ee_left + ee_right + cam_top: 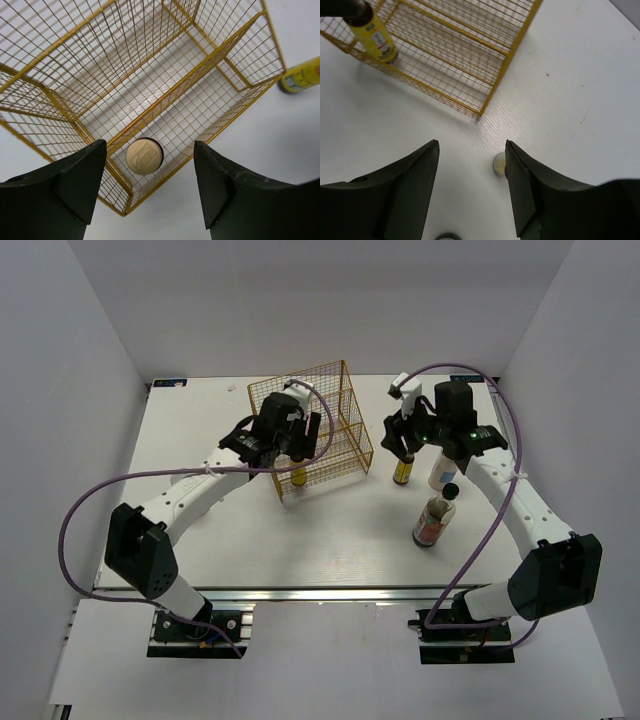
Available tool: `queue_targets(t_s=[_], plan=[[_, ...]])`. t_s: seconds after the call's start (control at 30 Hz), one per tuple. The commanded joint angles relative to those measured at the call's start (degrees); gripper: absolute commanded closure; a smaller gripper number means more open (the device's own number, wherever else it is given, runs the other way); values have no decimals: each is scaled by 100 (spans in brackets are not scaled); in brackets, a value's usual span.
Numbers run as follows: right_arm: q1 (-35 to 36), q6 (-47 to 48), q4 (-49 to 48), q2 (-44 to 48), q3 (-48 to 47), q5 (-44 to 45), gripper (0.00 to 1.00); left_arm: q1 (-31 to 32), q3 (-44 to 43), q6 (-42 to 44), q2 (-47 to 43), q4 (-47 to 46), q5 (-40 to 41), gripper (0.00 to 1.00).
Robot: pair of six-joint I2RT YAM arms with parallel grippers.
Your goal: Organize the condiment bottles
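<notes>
1. The white table is carrying a gold wire rack, which is sitting directly beneath the left gripper's jaws.
2. A small yellow bottle is standing below the right gripper's jaws.
3. A white bottle and a dark brown bottle are standing beside those jaws, toward the arm bases.

Rack on table, one bottle inside its near corner, three other bottles standing to its right

Bright, even overhead light casts soft, faint shadows on the white table; the wrist views are slightly motion-blurred.
</notes>
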State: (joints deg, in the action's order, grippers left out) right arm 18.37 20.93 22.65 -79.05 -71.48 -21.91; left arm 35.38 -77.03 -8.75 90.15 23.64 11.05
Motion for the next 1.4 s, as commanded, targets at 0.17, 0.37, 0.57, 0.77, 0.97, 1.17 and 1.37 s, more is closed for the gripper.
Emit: queue_targets(t_s=[0.17, 0.37, 0.57, 0.77, 0.97, 1.17, 1.37], plan=[[-527, -247, 634, -418, -744, 714, 36, 4, -760, -399, -1279, 352, 73, 14], [-659, -28, 1030, -840, -867, 557, 36, 4, -576, -671, -1728, 343, 134, 11], [-694, 131, 1189, -1130, -841, 548, 38, 4, -146, -847, -2036, 282, 275, 9], [-712, 192, 1189, -1306, -780, 574, 45, 4, 39, -935, -2115, 282, 301, 9], [-712, 228, 1171, -1438, -762, 609, 48, 4, 110, -926, -2107, 273, 363, 8], [-712, 280, 1048, -1508, -727, 635, 60, 4, 154, -909, -2151, 229, 503, 8], [-712, 394, 1065, -1465, -761, 556, 100, 4, 215, -900, -2168, 247, 565, 8]])
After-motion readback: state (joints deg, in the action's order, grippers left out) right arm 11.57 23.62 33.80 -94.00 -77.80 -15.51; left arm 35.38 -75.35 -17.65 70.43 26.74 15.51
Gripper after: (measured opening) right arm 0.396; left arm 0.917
